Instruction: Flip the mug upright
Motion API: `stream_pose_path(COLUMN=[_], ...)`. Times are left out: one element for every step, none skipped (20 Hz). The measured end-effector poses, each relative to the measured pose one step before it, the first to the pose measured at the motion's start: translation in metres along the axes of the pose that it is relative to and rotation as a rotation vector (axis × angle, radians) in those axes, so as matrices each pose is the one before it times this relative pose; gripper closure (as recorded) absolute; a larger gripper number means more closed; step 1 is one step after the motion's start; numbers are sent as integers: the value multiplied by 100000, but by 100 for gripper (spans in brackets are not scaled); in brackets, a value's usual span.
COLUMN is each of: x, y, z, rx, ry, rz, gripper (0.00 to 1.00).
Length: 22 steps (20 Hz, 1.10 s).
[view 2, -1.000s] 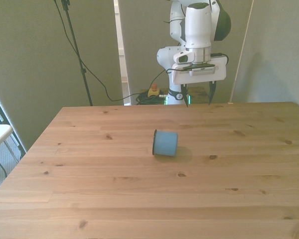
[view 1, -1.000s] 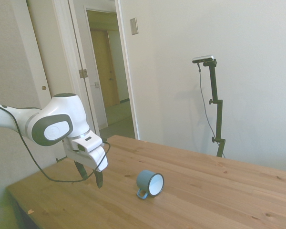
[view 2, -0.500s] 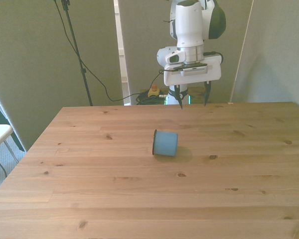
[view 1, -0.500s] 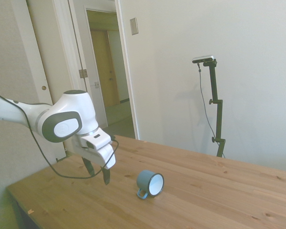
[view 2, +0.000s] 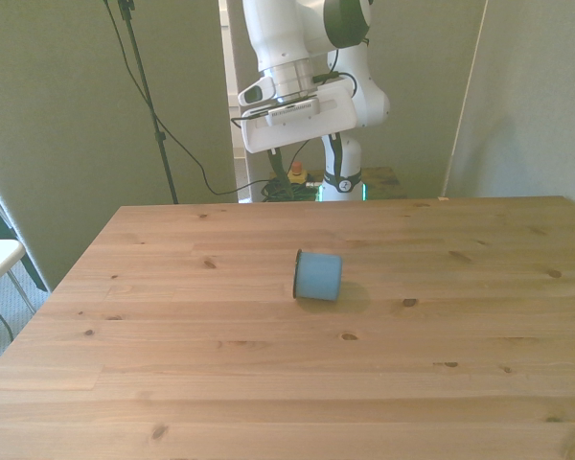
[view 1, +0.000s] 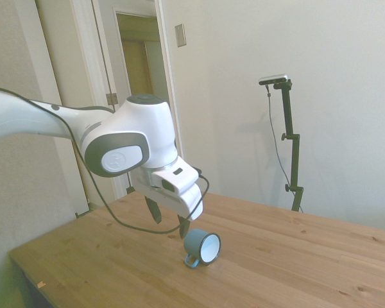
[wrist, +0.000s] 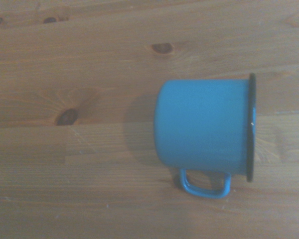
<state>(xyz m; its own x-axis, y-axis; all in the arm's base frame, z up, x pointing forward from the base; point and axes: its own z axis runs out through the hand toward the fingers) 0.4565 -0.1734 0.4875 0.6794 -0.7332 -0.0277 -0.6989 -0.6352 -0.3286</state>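
Progress: none, we find mug (view 1: 202,247) on its side on worktop (view 2: 268,383) | hand (view 1: 169,223) wide, empty, above | grasp and flip outstanding

Light-blue mug (wrist: 204,127) with dark rim, tan knotty table (view 2: 268,383).

text: none readable | labels: none | brands: none | numbers: none

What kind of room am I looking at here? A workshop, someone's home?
Probably an ordinary room turned into a small robot test space. A white robot arm reaches over a plain wooden table bearing only a tipped-over mug, with a domestic-looking open doorway behind.
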Motion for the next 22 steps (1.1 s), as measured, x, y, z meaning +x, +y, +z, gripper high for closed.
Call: stream_pose_path(x=[2002, 91, 170, 301, 561, 768, 990, 1082, 1151, 1116, 1028, 908, 753, 635, 589, 641, 679, 675, 679, 587, 490, 376], y=[-857, -77, -189, -48, 90, 249, 523, 643, 671, 632, 610, 447, 363, 301, 279, 270, 282, 266, 255, 201, 101, 17], z=[2297, -189, -204, -134, -283, -339, -374, -379, -259, -85, 85, 314, 477, 635, 666, 674, 577, 544, 489, 433, 378, 406], rx=[-2237, 158, 766, 1286, 1527, 1427, 1468, 1273, 704, 946, 837, 1174, 1637, 1907, 1824, 1387, 1141, 1354, 1222, 1459, 1711, 1643], ry=[-3967, 217, 240, -428, -411, -131, -366, -149, -172, -816, -1604, -2039, -2944, -3512, -3461, -2903, -2018, -1737, -1209, -1429, -1453, -1502], rz=[-2739, -359, -549, -199, -375, 246, 377, 803, 909, 983, 406, 192, -453, -675, -544, -419, -77, -124, -50, 113, -69, -179], gripper=[0, 0, 0, 0, 0, 0, 0, 0, 0, 0, 0, 0, 0, 0, 0, 0, 0, 0, 0, 0, 0, 0])
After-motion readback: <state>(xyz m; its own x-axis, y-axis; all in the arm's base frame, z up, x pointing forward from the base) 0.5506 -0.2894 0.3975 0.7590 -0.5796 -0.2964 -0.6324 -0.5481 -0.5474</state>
